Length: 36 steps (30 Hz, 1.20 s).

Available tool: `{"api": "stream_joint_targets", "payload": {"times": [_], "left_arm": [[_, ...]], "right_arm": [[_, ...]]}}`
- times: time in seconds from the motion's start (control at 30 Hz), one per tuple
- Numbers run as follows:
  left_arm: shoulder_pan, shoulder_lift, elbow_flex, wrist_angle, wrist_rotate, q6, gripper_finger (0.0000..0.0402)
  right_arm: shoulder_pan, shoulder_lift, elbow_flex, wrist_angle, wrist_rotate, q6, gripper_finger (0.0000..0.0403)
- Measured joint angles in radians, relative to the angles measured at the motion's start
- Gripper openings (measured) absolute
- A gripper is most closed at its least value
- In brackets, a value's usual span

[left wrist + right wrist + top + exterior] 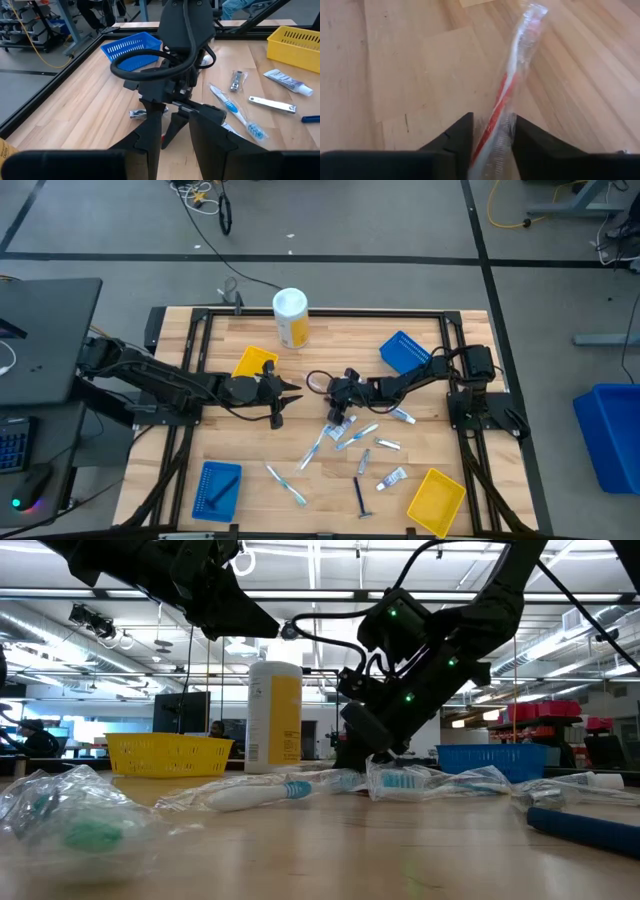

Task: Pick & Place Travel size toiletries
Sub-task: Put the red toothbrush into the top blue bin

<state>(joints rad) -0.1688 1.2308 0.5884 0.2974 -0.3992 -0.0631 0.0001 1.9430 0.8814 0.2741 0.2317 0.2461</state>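
My right gripper reaches in from the table's right to mid-table and is closing on a clear-wrapped white toothbrush with a red stripe; in the low view it hangs just above the tabletop. My left gripper hovers open a short way to the left, facing the right gripper and touching nothing. More toiletries lie flat on the wood toward the near edge: wrapped toothbrushes, small white tubes and a dark blue razor. My right gripper has the wrapped toothbrush between its two fingers at one end of the handle, not yet closed on it. The fingers slant down from above and lie along the brush, whose other end points away over the wood. Whether that end rests on the table I cannot tell.
A yellow canister with a white lid stands near the far edge. A yellow tray and a blue tray sit far of the grippers; another blue tray and yellow tray sit at the near corners.
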Motion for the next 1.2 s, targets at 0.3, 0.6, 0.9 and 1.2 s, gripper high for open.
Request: {"api": "stream_joint_targets", "payload": {"times": [0.3, 0.6, 0.9, 1.2], "left_arm": [[0.0, 0.0, 0.0, 0.0, 0.0, 0.0, 0.0109], [0.0, 0.0, 0.0, 0.0, 0.0, 0.0, 0.0109], [0.0, 0.0, 0.0, 0.002, -0.004, 0.0, 0.0109], [0.0, 0.0, 0.0, 0.008, -0.005, 0.012, 0.0109]], "right_arm": [[0.0, 0.0, -0.001, 0.006, 0.004, 0.0, 0.0029], [0.0, -0.111, -0.003, -0.058, 0.005, -0.022, 0.003], [0.0, -0.387, -0.002, -0.423, 0.12, -0.026, 0.0029], [-0.023, -0.72, -0.002, -0.933, 0.202, 0.133, 0.003]]}}
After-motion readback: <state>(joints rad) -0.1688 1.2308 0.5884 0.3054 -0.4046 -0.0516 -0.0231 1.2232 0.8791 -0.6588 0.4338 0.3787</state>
